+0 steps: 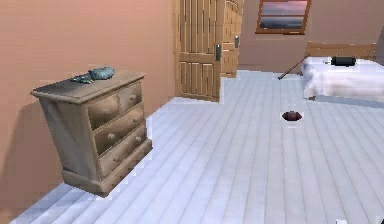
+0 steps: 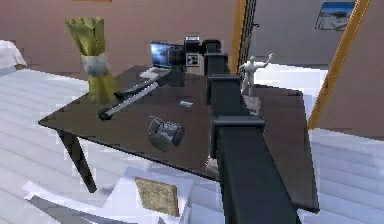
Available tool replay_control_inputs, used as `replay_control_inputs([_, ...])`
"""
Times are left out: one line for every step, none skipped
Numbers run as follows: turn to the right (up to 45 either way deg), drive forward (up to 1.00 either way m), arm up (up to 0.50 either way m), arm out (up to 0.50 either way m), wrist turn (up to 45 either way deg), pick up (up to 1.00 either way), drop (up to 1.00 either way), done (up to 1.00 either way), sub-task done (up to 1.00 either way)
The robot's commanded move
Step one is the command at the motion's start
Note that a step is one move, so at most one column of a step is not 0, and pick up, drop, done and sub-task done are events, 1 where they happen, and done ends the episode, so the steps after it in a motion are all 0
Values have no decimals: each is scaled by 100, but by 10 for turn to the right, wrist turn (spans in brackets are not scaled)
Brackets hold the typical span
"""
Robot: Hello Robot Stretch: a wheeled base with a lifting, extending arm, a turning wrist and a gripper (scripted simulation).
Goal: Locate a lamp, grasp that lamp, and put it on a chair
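In the forward view the pale plank floor point(image 1: 230, 160) lies wide and free through the middle. A wooden dresser point(image 1: 100, 125) stands at the left against the orange wall point(image 1: 40, 50), its corner reaching out into the floor. Farther on a wooden door point(image 1: 200, 45) stands ajar, and a bed point(image 1: 345, 78) closes the far right. One small dark thing point(image 1: 291, 116) lies alone on the floor before the bed.

In the arm side view a dark table point(image 2: 120, 125) stands close by, and a white chair point(image 2: 125, 190) stands at its near edge (with a tan cushion on it). The arm point(image 2: 245, 160) reaches out over the tabletop. The gripper point(image 2: 180, 66) is at the far part of the table, just beside a laptop point(image 2: 163, 55). How its fingers stand I cannot tell, nor whether it holds anything.

On the table are also a vase point(image 2: 98, 75) with yellow stalks, a dark round object point(image 2: 166, 133) and a small white figure point(image 2: 255, 75). Which of these, if any, is the lamp I cannot tell.
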Motion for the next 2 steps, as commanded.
replay_control_inputs([0, 0, 0, 0, 450, 0, 0, 0, 0])
replay_control_inputs([0, 0, 0, 0, 120, 0, 0, 0, 0])
